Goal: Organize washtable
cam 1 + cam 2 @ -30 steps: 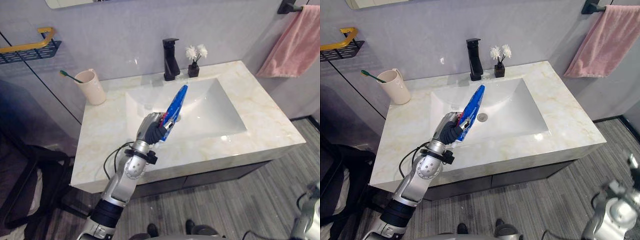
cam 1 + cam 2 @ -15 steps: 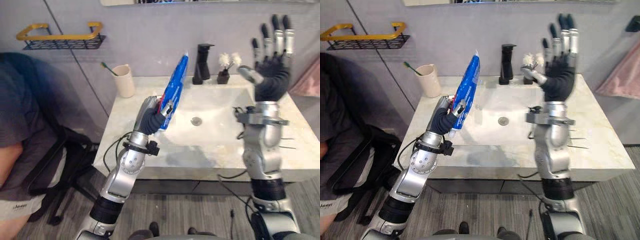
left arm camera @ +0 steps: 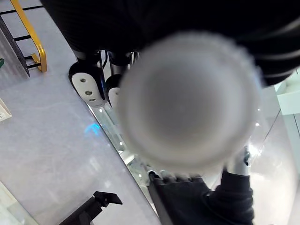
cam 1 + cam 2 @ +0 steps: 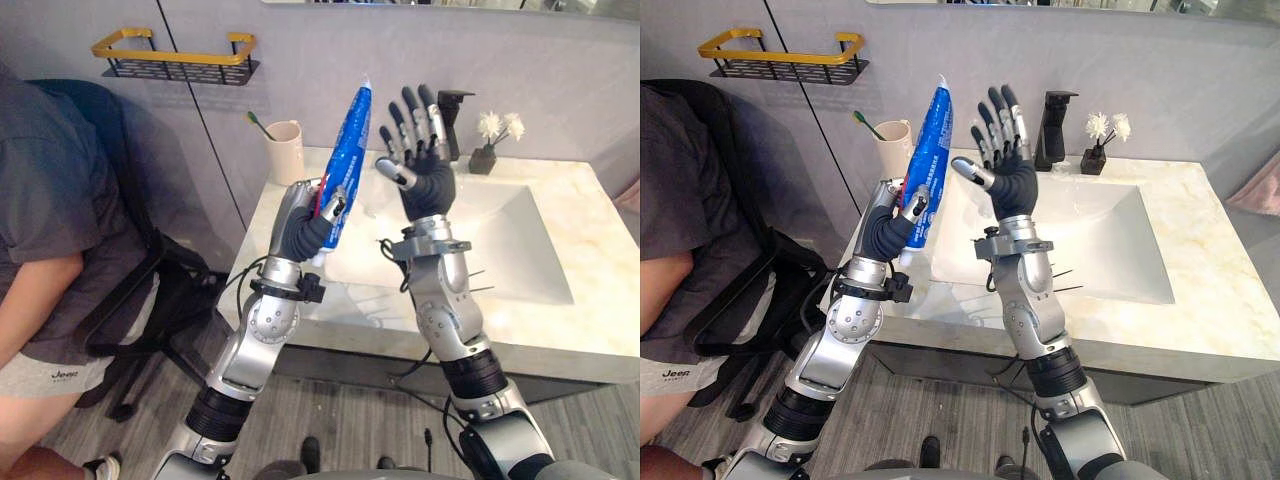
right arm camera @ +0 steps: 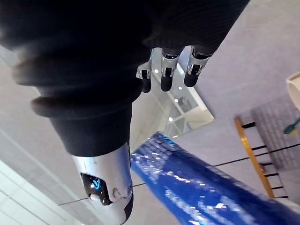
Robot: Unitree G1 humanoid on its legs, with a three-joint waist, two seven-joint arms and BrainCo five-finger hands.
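My left hand [image 4: 303,228] is shut on the lower end of a blue toothpaste tube [image 4: 349,150] and holds it upright above the left end of the marble washtable [image 4: 600,322]. The tube's white cap [image 3: 187,103] shows close up in the left wrist view. My right hand [image 4: 421,182] is raised just right of the tube, open, fingers [image 5: 164,71] straight and spread, palm toward the blue tube [image 5: 201,187], apart from it. A beige cup with a green toothbrush [image 4: 284,152] stands at the counter's back left.
The sink basin [image 4: 520,240] lies right of my hands, with a black faucet [image 4: 455,103] and a small vase of white flowers [image 4: 497,142] behind it. A yellow-railed wall shelf [image 4: 175,55] hangs at upper left. A person [image 4: 40,220] sits on a black chair [image 4: 150,290] at left.
The camera has swung left, bringing the person and chair into view. My right hand has closed in beside the tube. My left hand still holds the tube upright.
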